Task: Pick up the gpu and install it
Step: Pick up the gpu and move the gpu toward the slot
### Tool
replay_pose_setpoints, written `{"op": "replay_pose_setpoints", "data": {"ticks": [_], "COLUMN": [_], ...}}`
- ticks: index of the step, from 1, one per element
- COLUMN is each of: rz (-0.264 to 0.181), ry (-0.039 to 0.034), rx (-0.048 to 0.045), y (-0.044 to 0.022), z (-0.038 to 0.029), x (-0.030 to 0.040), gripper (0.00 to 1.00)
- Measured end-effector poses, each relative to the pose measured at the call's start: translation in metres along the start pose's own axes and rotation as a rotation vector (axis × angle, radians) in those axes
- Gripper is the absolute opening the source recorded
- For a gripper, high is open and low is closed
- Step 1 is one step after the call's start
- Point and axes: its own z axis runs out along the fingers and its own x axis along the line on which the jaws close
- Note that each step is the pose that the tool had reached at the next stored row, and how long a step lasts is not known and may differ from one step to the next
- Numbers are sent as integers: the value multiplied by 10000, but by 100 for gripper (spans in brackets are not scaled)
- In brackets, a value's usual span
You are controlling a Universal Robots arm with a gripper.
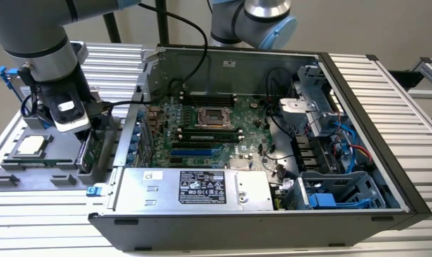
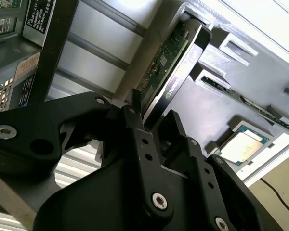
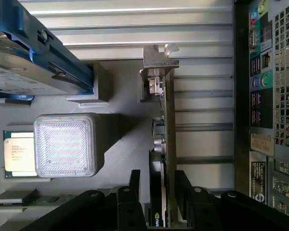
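Gpu (image 3: pixel 167 120) sits right between the gripper's (image 3: pixel 157 185) fingers in the first wrist view. The jaws are partly open, one on each face, and not visibly clamped on it. The card stands on edge in a slot along the grey holder's (image 3: pixel 120 144) edge nearest the PC case (image 1: pixel 273 230). Its long axis runs straight away from the gripper, with the silver bracket (image 3: pixel 159 57) at the far end.

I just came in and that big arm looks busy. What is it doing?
The robot arm's gripper is down around the gpu, a thin card standing on its edge in a grey holder beside the open computer case. The card sits in the holder, not yet lifted out, so it has not gone into the computer.
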Motion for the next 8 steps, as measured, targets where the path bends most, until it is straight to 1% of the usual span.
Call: {"op": "replay_pose_setpoints", "data": {"ticks": [8], "rz": [-3], "ry": [1], "rx": [0], "y": [0], "z": [0], "x": [0], "gripper": [100]}}
